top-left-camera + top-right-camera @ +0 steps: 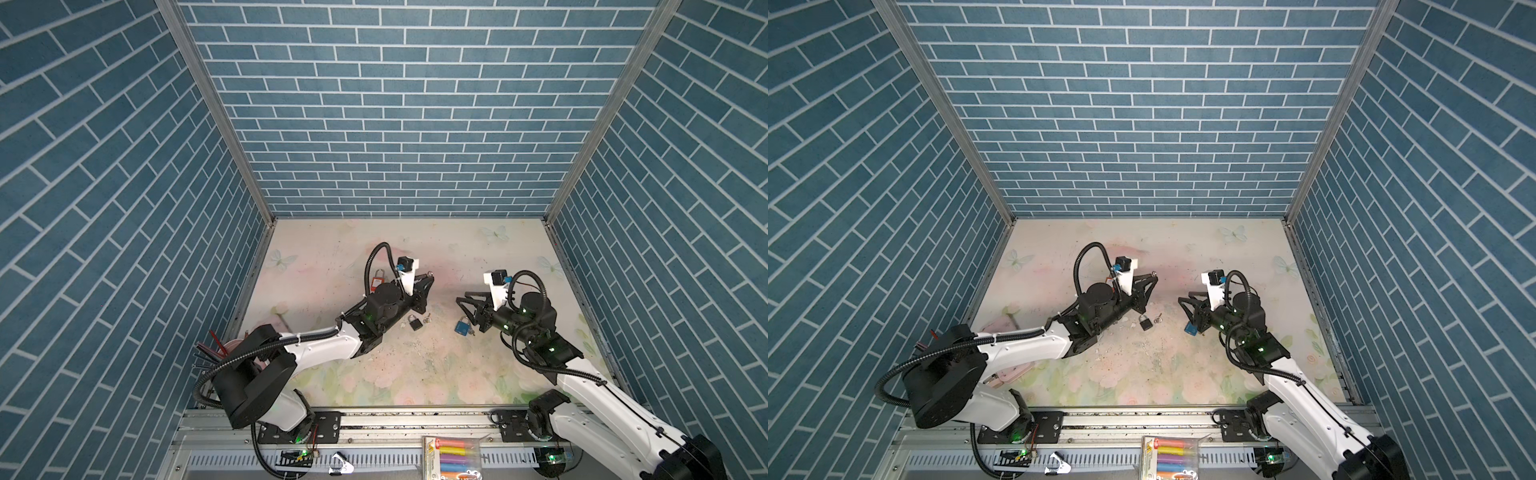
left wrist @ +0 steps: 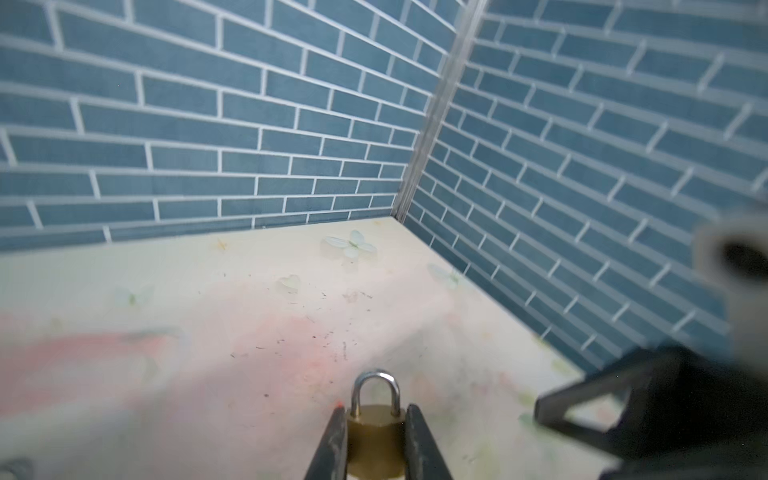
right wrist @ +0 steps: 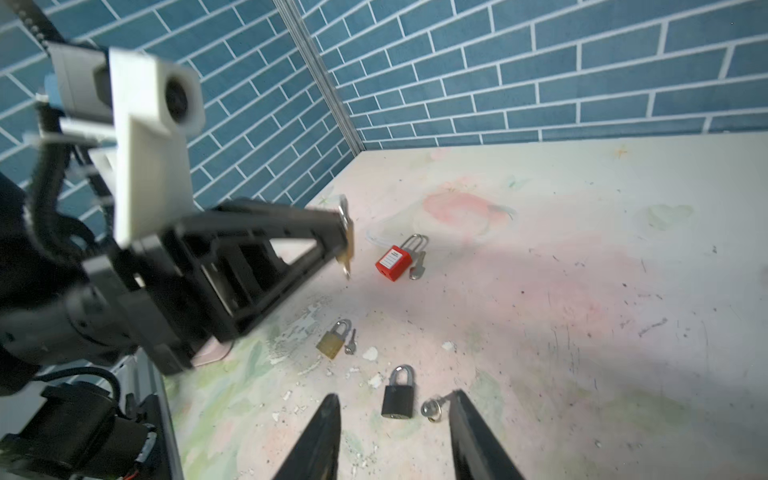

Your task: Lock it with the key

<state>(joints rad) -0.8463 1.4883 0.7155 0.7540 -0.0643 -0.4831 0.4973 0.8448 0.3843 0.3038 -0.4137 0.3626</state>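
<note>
A red padlock (image 1: 376, 283) lies on the table (image 1: 415, 374) at the left. The left claw (image 2: 376, 410) is clamped narrow on a brass padlock (image 2: 375, 436), held in the air with its shackle seemingly seated. A small key (image 3: 346, 271) seems to stick out of its underside. Further right, the right claw (image 3: 395, 394) stands half open, empty and close by. This is likely the turning step: next it must pinch that key squarely, then twist or withdraw it.

Brass padlock (image 2: 375, 436) btm cut off by frame edge; blue padlock (image 1: 1191, 329) partly hidden behind right arm (image 1: 1241, 316).
</note>
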